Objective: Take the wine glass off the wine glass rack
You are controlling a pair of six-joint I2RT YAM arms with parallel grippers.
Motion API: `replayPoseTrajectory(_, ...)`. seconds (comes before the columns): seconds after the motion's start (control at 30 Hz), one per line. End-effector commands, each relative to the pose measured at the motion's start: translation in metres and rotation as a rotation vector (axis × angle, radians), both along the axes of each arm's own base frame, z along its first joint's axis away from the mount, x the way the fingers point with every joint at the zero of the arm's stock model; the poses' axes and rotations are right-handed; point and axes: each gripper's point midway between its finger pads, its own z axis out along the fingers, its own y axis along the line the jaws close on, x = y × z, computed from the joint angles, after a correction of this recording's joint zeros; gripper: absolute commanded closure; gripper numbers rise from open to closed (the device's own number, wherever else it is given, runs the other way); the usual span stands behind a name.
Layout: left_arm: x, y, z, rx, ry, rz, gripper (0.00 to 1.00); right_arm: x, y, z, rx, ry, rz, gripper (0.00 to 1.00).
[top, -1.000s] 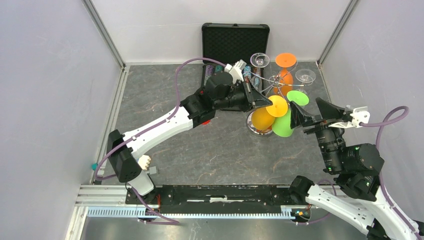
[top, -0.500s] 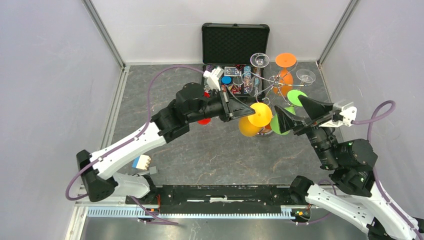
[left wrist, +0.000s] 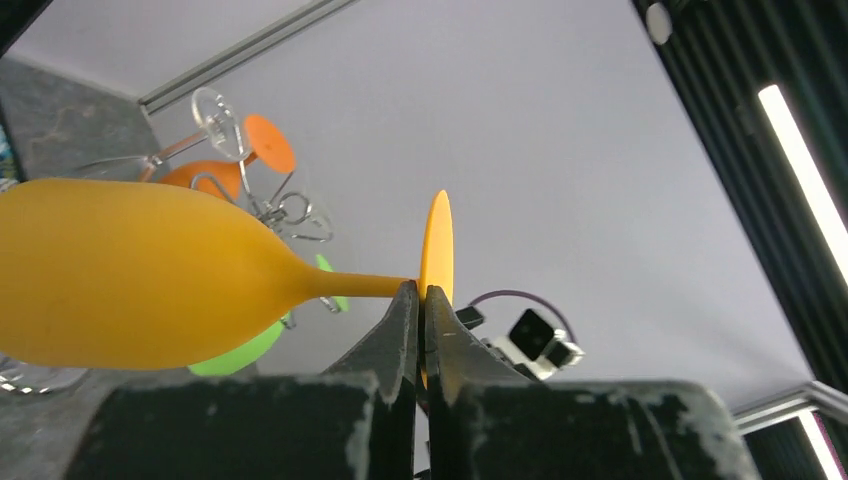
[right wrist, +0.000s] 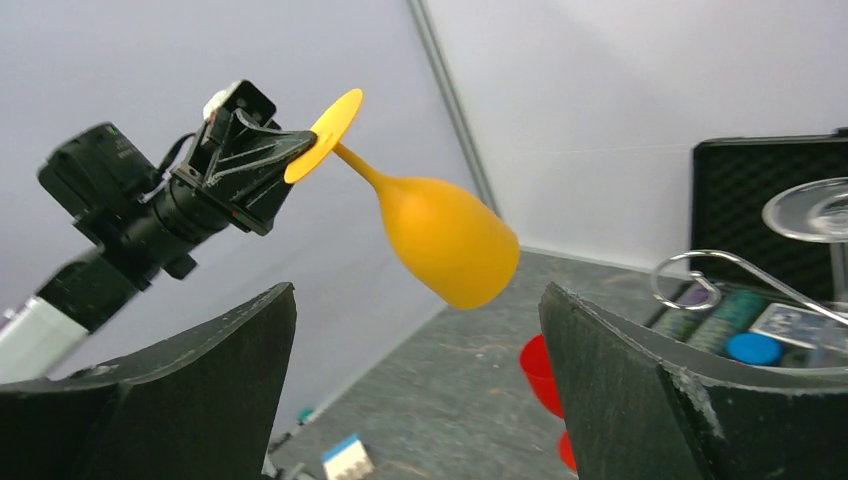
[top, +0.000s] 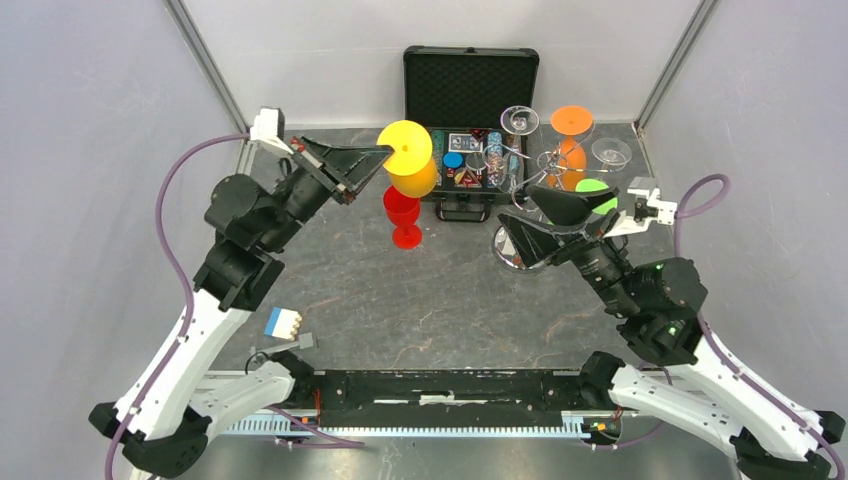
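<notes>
The yellow glass (top: 408,150) is off the rack (top: 553,160), upper left of centre in the top view. The left gripper (top: 383,158) pinches the edge of its flat foot. Its long axis slants, foot up, with the smooth matte bowl hanging over, apparently clear of, the red glass (top: 403,212). The right gripper (top: 522,215) gapes empty by the wire rack's shiny base.

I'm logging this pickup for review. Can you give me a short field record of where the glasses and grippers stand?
left gripper: jaws shut on the yellow wine glass foot, glass aloft, bowl hanging lowest
right gripper: open, empty, close to the wine glass rack
rack load: orange glass, green glass, clear glasses
red wine glass: upright on the table
</notes>
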Motion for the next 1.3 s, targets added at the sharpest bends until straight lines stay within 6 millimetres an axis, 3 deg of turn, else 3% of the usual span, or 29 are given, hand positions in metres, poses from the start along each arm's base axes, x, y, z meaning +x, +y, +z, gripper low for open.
replayPoseTrajectory(0.0, -0.013, 0.014, 0.033, -0.202, -0.032, -0.038, 0.98, -0.008, 0.017, 0.027, 0.171, -0.009, 0.125, 0.04)
replayPoseTrajectory(0.2, -0.034, 0.040, 0.064, -0.395, -0.112, -0.032, 0.98, -0.002, 0.050, 0.046, 0.195, 0.030, 0.227, 0.02)
replayPoseTrajectory(0.33, -0.046, 0.038, 0.080, -0.518, -0.123, -0.146, 0.98, -0.001, 0.073, 0.057, 0.204, 0.033, 0.307, 0.02)
replayPoseTrajectory(0.5, -0.046, 0.028, 0.078, -0.632, -0.030, -0.290, 0.98, 0.006, 0.092, 0.060, 0.217, 0.056, 0.354, 0.02)
replayPoseTrajectory(0.7, -0.042, 0.046, 0.064, -0.661, 0.029, -0.181, 0.98, 0.012, 0.083, 0.052, 0.270, 0.074, 0.313, 0.02)
replayPoseTrajectory(0.97, -0.051, 0.074, 0.067, -0.692, 0.003, -0.067, 0.98, 0.020, 0.064, 0.043, 0.314, 0.088, 0.220, 0.02)
replayPoseTrajectory(1.27, -0.049, 0.081, 0.061, -0.748, 0.089, -0.057, 0.98, 0.008, 0.078, 0.045, 0.346, 0.088, 0.343, 0.02)
